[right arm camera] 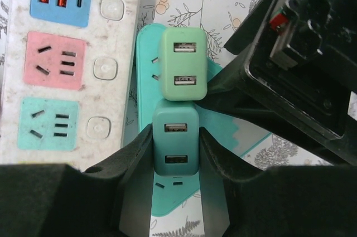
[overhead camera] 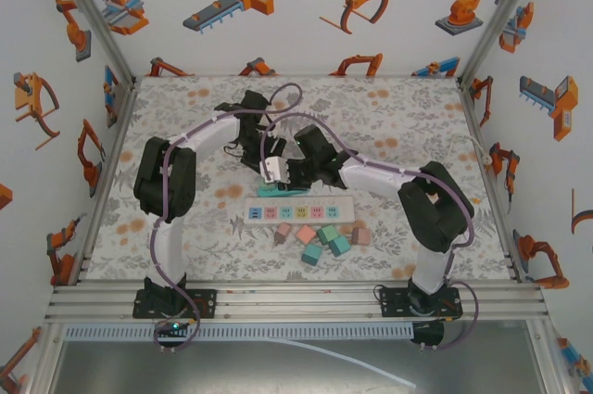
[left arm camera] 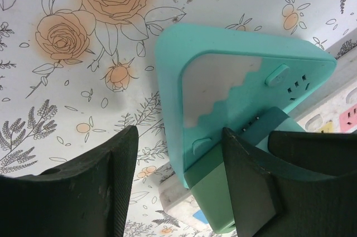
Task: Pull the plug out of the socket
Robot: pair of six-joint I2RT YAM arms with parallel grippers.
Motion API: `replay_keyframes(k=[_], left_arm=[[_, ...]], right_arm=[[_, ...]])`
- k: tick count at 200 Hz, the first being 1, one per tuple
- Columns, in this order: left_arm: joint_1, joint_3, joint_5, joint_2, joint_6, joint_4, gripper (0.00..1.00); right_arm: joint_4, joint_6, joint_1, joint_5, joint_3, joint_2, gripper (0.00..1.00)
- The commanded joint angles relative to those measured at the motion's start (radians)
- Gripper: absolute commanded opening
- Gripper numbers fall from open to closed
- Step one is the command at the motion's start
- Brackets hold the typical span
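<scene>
Two hands meet above the desk (overhead camera: 389, 107): right hand (right arm camera: 175, 136) clamped on the darker plug (right arm camera: 175, 150), held above the teal socket (left arm camera: 234, 81); left hand (left arm camera: 179, 134) straddles that socket, grip we cannot tell.

White walls (overhead camera: 296, 42) printed with orange and blue cartoon robot arms stand on three sides behind slanting aluminium posts (overhead camera: 95, 12), enclosing a tabletop (overhead camera: 408, 107) of grey-leaf, orange-rose floral cloth, edged nearest by an aluminium rail (overhead camera: 296, 299).

the left arm (overhead camera: 199, 134) and right arm (overhead camera: 375, 174) are bending inward, wrists nearly meeting; the left gripper (left arm camera: 179, 132) is at the teal socket, grip we cannot tell, the right gripper (right arm camera: 175, 132) is clamping tight.
</scene>
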Motion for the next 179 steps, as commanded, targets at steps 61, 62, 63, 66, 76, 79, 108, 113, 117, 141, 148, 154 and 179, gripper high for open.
replay_keyframes(k=[61,62,63,66,76,79,108,113,117,141,148,154,179], left_arm=[[0.017,-0.061,-0.291,0.098,0.083,-0.03,0.57],[0.017,-0.061,-0.291,0.097,0.083,-0.031,0.57],[0.017,-0.06,-0.29,0.097,0.082,-0.031,0.57],[0.017,-0.06,-0.288,0.095,0.082,-0.03,0.57],[0.016,-0.058,-0.278,0.086,0.077,-0.03,0.57],[0.016,-0.058,-0.273,0.081,0.071,-0.029,0.57],[0.016,-0.073,-0.178,0.007,0.023,0.016,0.58],[0.016,-0.075,-0.163,-0.009,0.013,0.024,0.59],[0.016,-0.077,-0.152,-0.023,0.005,0.032,0.6],[0.014,-0.118,-0.087,-0.125,-0.036,0.117,0.63],[0.014,-0.137,-0.072,-0.157,-0.047,0.148,0.65],[0.014,-0.151,-0.06,-0.185,-0.055,0.173,0.66],[0.016,-0.211,0.001,-0.293,-0.064,0.262,0.7]], right_arm=[[0.068,0.047,-0.005,-0.102,-0.013,-0.158,0.13],[0.069,0.048,-0.005,-0.102,-0.014,-0.159,0.13],[0.07,0.048,-0.005,-0.102,-0.015,-0.16,0.13],[0.075,0.052,-0.005,-0.101,-0.017,-0.164,0.13],[0.092,0.074,-0.005,-0.099,-0.025,-0.182,0.13],[0.1,0.085,-0.005,-0.099,-0.029,-0.189,0.13],[0.226,0.289,-0.005,-0.055,-0.087,-0.283,0.13],[0.256,0.343,-0.004,-0.042,-0.098,-0.304,0.13],[0.281,0.391,-0.003,-0.029,-0.112,-0.321,0.13],[0.397,0.683,-0.004,0.045,-0.193,-0.434,0.12],[0.424,0.768,-0.003,0.065,-0.22,-0.465,0.1],[0.448,0.845,-0.003,0.081,-0.243,-0.491,0.1],[0.45,1.172,0.001,0.182,-0.298,-0.578,0.03]])
